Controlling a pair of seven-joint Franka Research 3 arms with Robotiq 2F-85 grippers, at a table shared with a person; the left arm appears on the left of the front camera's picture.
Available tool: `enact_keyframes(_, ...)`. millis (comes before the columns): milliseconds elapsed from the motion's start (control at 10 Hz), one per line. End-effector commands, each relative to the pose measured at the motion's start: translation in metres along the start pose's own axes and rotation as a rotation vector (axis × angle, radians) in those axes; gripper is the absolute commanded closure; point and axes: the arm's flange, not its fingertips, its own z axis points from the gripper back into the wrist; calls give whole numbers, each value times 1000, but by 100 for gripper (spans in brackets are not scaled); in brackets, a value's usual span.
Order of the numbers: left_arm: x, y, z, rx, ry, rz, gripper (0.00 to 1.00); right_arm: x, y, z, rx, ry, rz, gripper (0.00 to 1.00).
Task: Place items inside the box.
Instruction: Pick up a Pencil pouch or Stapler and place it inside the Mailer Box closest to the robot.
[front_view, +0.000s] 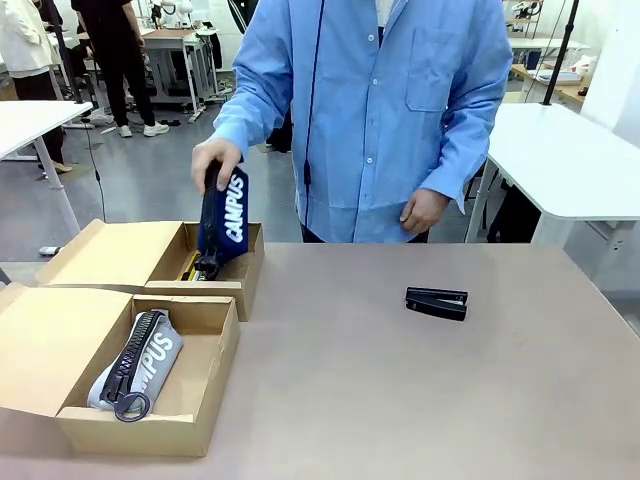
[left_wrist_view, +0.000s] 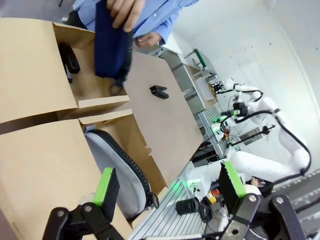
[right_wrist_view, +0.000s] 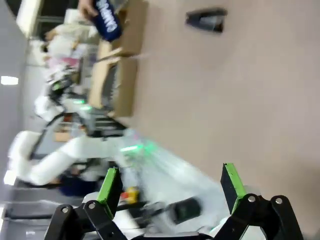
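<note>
L gripper (left_wrist_view: 169, 186) spread, empty, short of near box (front_view: 205, 398); grey pouch (front_view: 140, 360) lies inside. R gripper (right_wrist_view: 170, 182) spread, empty, over table (front_view: 380, 400). Far left: hand (front_view: 213, 160) holds navy pouch (front_view: 224, 222) upright, lower end in far box (front_view: 246, 275). Stapler (front_view: 436, 302) on table, right of ctr.

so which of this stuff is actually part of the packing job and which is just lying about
Part of the job:
- navy CAMPUS pouch, held by the person's hand, lower end in the far box
- grey pouch in the near box
- black stapler on the table

Just there:
- white tables in the background
</note>
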Motion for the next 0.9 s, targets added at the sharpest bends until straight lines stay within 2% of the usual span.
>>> enact_keyframes(0, 0, -1, -1, -18, -21, -21, 0, 42, 47, -90, -303, -43, 292, 0)
enact_keyframes(100, 0, -1, -1, -18, -21, -21, 0, 55, 70, -128, -429, -39, 408, 0)
enact_keyframes(300, 0, -1, -1, -18, -21, -21, 0, 67, 120, -197, -453, 1, 617, 0)
enact_keyframes(500, 0, -1, -1, -18, -21, -21, 0, 79, 143, -273, -376, 351, 707, 0)
enact_keyframes(600, 0, -1, -1, -18, -21, -21, 0, 84, 138, -290, -409, 448, 651, 0)
enact_keyframes(700, 0, -1, -1, -18, -21, -21, 0, 64, 159, -255, -417, 237, 692, 0)
enact_keyframes(800, 0, -1, -1, -18, -21, -21, 0, 64, 159, -255, -417, 237, 692, 0)
